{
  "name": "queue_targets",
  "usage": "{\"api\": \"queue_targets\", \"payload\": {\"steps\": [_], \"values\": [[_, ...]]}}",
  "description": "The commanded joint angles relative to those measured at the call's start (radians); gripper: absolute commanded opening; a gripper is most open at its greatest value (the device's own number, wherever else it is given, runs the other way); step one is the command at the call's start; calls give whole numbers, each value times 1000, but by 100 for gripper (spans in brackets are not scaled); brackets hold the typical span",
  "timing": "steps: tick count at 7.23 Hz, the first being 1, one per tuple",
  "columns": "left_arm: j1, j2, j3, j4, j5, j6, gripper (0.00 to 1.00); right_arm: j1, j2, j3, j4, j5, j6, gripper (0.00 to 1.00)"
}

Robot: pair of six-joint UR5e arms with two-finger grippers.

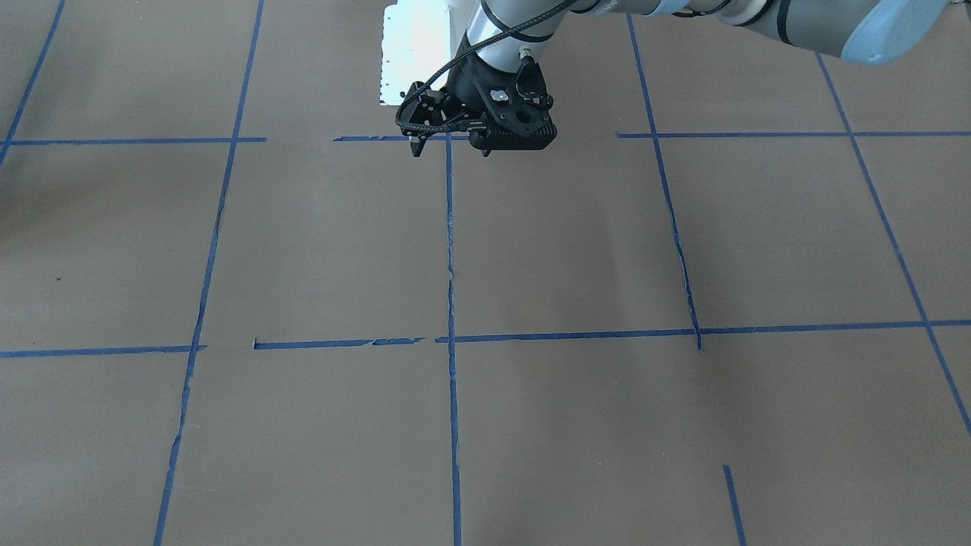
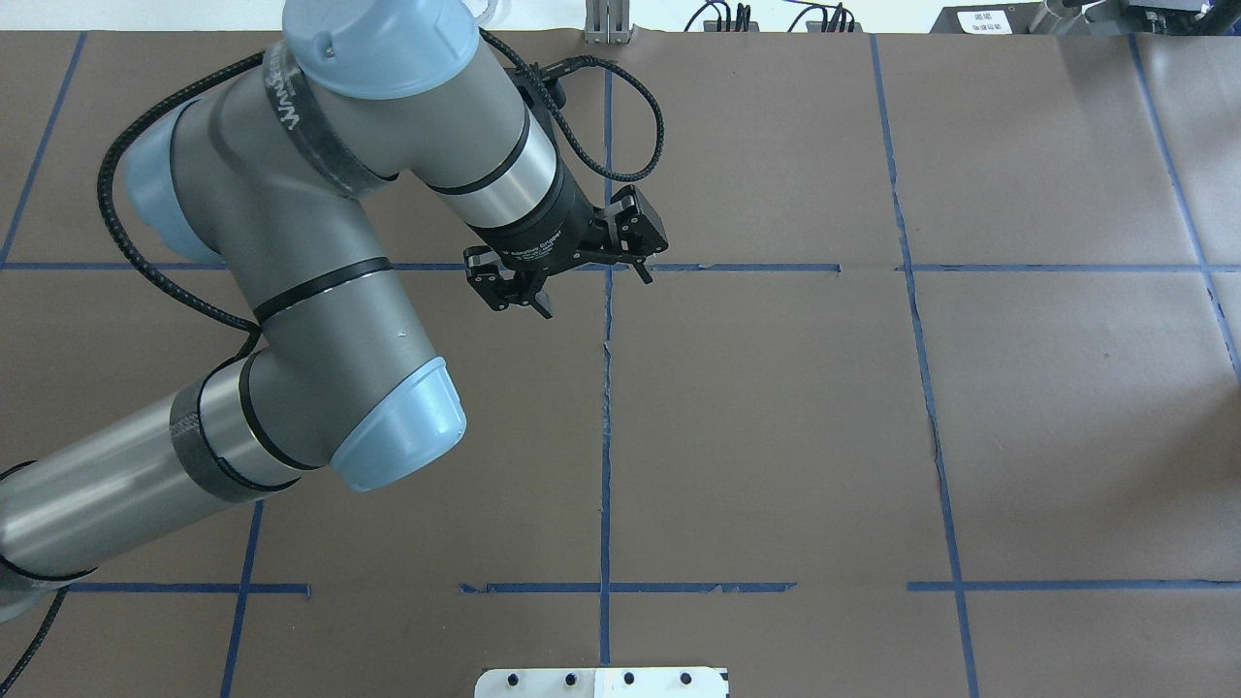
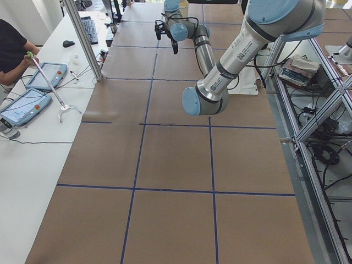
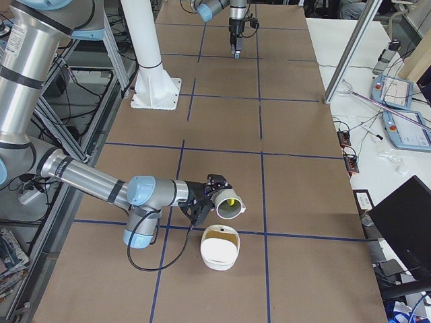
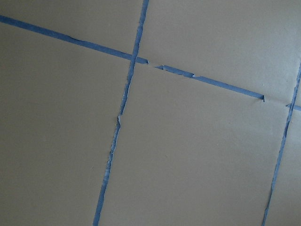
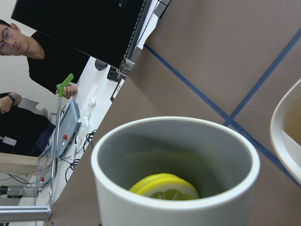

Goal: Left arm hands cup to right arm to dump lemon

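Note:
My left gripper (image 2: 593,291) hangs open and empty over the crossing of blue tape lines in mid-table; it also shows in the front view (image 1: 450,149). The white cup (image 4: 219,199) is at the table's far right end, tilted on its side at my right gripper (image 4: 205,195), just above and behind a white bowl (image 4: 219,250). That gripper is closed on the cup and holds it. The right wrist view looks into the cup (image 6: 141,212), and a yellow lemon slice (image 6: 164,187) lies inside it. The lemon (image 4: 231,201) shows in the cup's mouth.
The white bowl's rim (image 6: 287,136) is close to the cup's right. A white base plate (image 2: 601,682) sits at the robot's side. A white pillar (image 4: 145,47) stands on the table. Operators sit at side desks with tablets (image 3: 25,104).

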Motion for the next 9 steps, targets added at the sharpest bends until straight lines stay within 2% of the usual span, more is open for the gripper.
{"api": "queue_targets", "payload": {"steps": [1,4,5,7,8,9], "values": [[0,-1,0,0,5,0,100,1,38,-66,37,-49,224,45],[0,-1,-12,0,5,0,100,1,45,-100,146,-66,600,45],[0,1,-13,0,5,0,100,1,38,-143,202,-66,704,45],[0,-1,-13,0,5,0,100,1,45,-268,391,-76,948,44],[0,1,-13,0,5,0,100,3,45,-281,449,-83,1013,40],[0,1,-13,0,6,0,100,3,49,-283,454,-91,1052,41]]}}
